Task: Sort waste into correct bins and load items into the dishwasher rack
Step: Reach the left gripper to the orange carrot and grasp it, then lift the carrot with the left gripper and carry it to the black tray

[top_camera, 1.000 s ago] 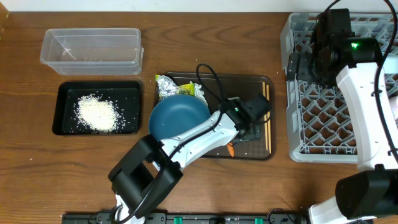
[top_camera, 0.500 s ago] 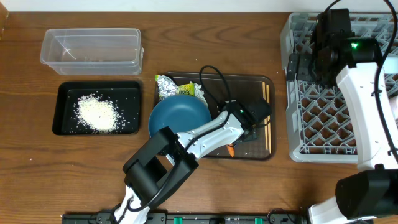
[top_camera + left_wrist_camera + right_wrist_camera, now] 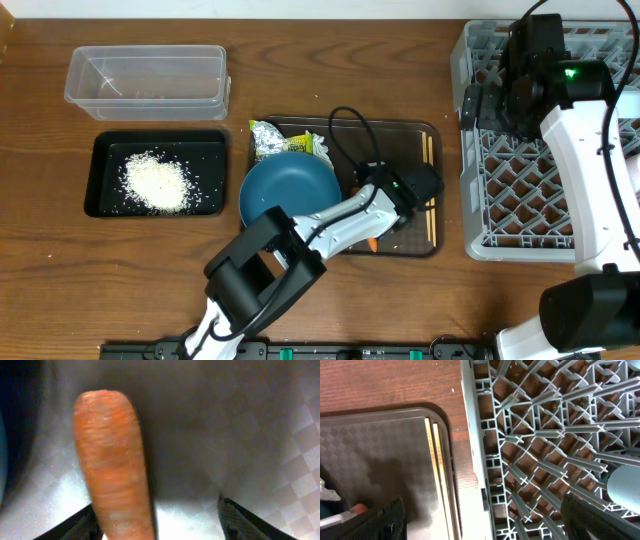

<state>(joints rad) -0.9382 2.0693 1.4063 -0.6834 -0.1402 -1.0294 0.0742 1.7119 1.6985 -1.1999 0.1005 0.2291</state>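
carrot (image 3: 112,460): lying on dark brown serving tray (image 3: 240,420), between the spread jaws of left gripper (image 3: 165,515), close to one finger. right gripper (image 3: 482,512): jaws wide apart, holding nothing, over edge of grey rack (image 3: 545,435).

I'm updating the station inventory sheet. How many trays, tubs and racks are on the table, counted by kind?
Trays: 2, the shallow black rectangular tray and the larger dark brown serving tray
Tubs: 1, the clear plastic rectangular tub
Racks: 1, the large grey plastic lattice dishwasher rack
Total: 4
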